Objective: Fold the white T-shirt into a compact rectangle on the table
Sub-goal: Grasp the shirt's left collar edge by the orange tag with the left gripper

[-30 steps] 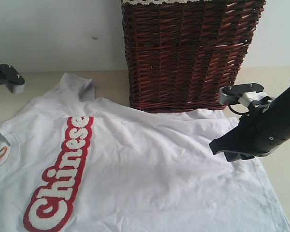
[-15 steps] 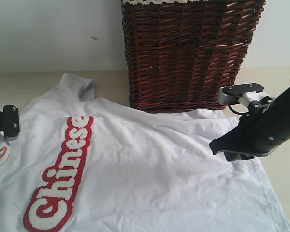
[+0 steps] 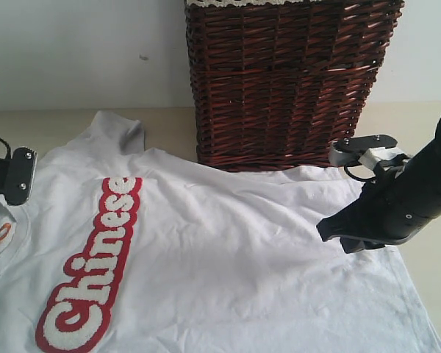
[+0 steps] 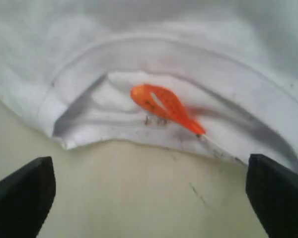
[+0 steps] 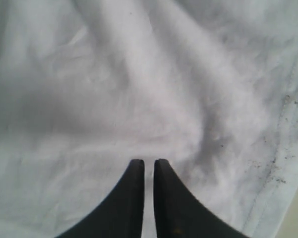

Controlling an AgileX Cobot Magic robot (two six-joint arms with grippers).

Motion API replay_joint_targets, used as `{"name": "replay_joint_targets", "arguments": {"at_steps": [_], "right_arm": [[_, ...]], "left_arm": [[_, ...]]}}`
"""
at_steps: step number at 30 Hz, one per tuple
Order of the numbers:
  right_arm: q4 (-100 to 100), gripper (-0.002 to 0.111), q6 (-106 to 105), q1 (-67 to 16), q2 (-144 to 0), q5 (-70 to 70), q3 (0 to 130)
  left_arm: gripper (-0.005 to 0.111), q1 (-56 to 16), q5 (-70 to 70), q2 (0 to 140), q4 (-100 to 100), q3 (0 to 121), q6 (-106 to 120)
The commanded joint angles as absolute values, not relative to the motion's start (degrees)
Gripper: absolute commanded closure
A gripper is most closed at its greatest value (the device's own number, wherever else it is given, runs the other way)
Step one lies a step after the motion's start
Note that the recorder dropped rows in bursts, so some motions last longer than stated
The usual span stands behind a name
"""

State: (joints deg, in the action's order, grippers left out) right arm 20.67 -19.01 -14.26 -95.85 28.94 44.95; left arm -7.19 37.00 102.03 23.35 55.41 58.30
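The white T-shirt (image 3: 228, 250) lies spread flat on the table (image 3: 169, 126), its red-outlined lettering (image 3: 95, 265) running along the left part. The orange neck tag (image 4: 166, 106) shows inside the collar, whose edge lies just ahead of my left gripper (image 4: 149, 196). That gripper is wide open over bare table (image 4: 139, 178) and sits at the far left in the exterior view (image 3: 11, 176). My right gripper (image 5: 149, 162) is shut, only a thin slit between its fingers, and points down at plain cloth (image 5: 139, 99) near the shirt's right hem (image 3: 327, 229).
A dark brown wicker basket (image 3: 287, 81) stands at the back middle, touching the shirt's far edge. A pale wall runs behind the table. Bare table shows at the far right (image 3: 434, 257) and back left.
My left gripper has dropped from the upper left to the shirt's collar and turned. The right gripper has shifted slightly left and down over the hem area.
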Motion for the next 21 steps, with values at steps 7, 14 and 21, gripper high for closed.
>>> {"name": "replay_joint_targets", "arguments": {"at_steps": [7, 14, 21], "right_arm": [[20.87, 0.098, -19.89, -13.97, -95.89, 28.61, 44.96], [20.87, 0.098, -20.02, -13.97, -95.89, 28.61, 44.96], [21.1, 0.098, -20.37, -13.97, -95.89, 28.85, 44.96]], "left_arm": [[0.002, -2.22, 40.69, 104.08, 6.63, 55.18, 84.43], [0.002, -1.08, 37.95, 108.97, 4.83, 55.18, 85.87], [0.002, 0.75, 36.76, 112.55, 4.76, 55.31, 88.48]]}}
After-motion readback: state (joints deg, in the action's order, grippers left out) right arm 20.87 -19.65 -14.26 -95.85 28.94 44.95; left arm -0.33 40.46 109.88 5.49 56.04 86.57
